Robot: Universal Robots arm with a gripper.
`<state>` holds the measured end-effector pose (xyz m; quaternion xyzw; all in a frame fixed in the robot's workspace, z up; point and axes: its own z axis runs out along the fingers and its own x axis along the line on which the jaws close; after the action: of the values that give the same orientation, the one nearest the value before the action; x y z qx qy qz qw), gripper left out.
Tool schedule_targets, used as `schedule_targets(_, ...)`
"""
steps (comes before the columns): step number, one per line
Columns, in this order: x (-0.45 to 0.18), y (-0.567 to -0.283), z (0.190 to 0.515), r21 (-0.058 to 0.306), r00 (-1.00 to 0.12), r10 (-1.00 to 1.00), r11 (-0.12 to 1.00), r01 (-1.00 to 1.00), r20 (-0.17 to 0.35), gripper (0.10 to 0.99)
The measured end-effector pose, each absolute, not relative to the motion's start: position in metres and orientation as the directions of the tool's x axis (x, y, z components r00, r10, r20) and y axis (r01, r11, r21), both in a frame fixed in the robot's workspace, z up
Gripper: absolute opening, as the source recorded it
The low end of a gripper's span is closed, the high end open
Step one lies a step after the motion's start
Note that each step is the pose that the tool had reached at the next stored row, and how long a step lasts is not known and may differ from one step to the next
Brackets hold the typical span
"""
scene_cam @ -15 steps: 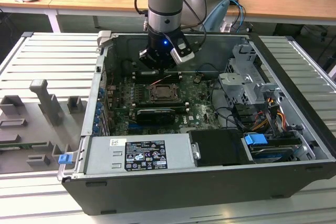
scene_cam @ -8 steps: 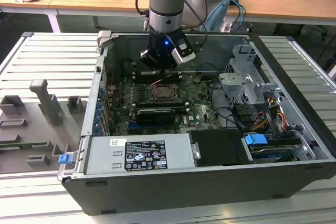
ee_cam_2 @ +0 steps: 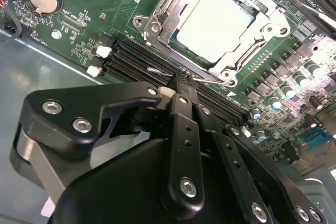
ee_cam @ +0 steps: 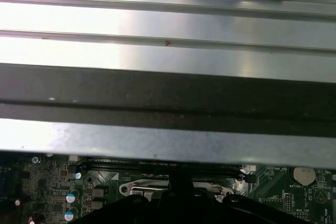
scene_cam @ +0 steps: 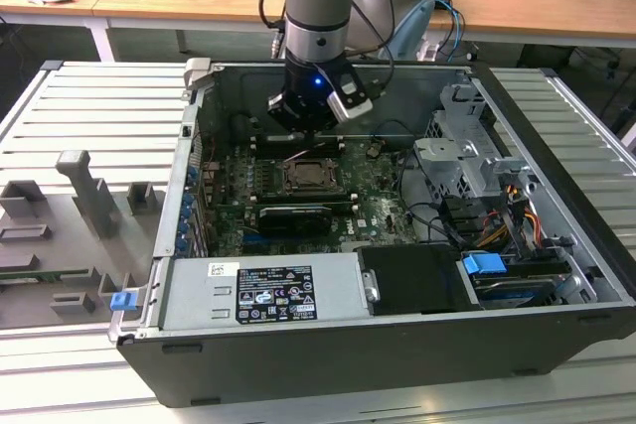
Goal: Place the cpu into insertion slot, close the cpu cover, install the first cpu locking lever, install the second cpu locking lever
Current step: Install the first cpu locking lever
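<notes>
In the exterior view, the arm is reaching down into the open computer case (scene_cam: 397,345), which is lying on a slatted table (scene_cam: 89,106). The gripper (scene_cam: 311,128) is hanging just above the CPU socket (scene_cam: 312,177) on the green motherboard (scene_cam: 373,191).

In the second wrist view, the cpu (ee_cam_2: 215,24) is sitting flat in its socket, and the cpu cover (ee_cam_2: 173,11) is lying closed around it, framing the pale metal top. The gripper (ee_cam_2: 181,80) is showing its fingers drawn together. Their tip is resting at a thin wire locking lever (ee_cam_2: 156,70) that is running along the socket edge, beside the memory slots (ee_cam_2: 131,61). Whether the wire is nipped between the pads or merely pressed by them, I cannot tell.

In the first wrist view, the gripper (ee_cam: 181,182) is appearing as a dark shape over the board, with the case wall (ee_cam: 157,93) rising beyond it and a coin cell (ee_cam: 302,174) lying off to one side.

The risk, as I judge it, lies in the lever. It is a springy wire under a narrow tip, so it could slip free and snap back, leaving the cover unclamped. A tip sliding off could also be scraping the memory slots or the small parts beside the socket.
</notes>
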<state>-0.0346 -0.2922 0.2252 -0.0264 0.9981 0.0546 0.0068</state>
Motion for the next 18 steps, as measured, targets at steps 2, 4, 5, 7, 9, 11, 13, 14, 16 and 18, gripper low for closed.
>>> schedule_targets(2,-0.0340,-0.2922,0.2249,0.109,-0.999,-0.052,0.993,-0.053,-0.017,0.106)
schedule_targets(4,-0.0335,-0.2922,0.2246,0.109,-0.999,-0.052,0.993,-0.053,-0.017,0.106)
schedule_targets(5,-0.0331,-0.2922,0.2243,0.109,-0.999,-0.052,0.993,-0.053,-0.017,0.106)
schedule_targets(7,-0.0325,-0.2922,0.2238,0.109,-0.999,-0.052,0.993,-0.053,-0.017,0.106)
schedule_targets(9,-0.0324,-0.2922,0.2234,0.108,-0.999,-0.052,0.993,-0.053,-0.016,0.106)
schedule_targets(11,-0.0323,-0.2922,0.2231,0.109,-0.999,-0.052,0.993,-0.053,-0.017,0.106)
schedule_targets(13,-0.0320,-0.2921,0.2229,0.109,-0.999,-0.052,0.993,-0.053,-0.017,0.106)
schedule_targets(14,-0.0319,-0.2920,0.2229,0.109,-0.999,-0.052,0.993,-0.053,-0.017,0.106)
schedule_targets(16,-0.0318,-0.2917,0.2227,0.109,-0.999,-0.052,0.993,-0.053,-0.017,0.106)
schedule_targets(18,-0.0311,-0.2908,0.2225,0.109,-0.999,-0.052,0.993,-0.053,-0.017,0.106)
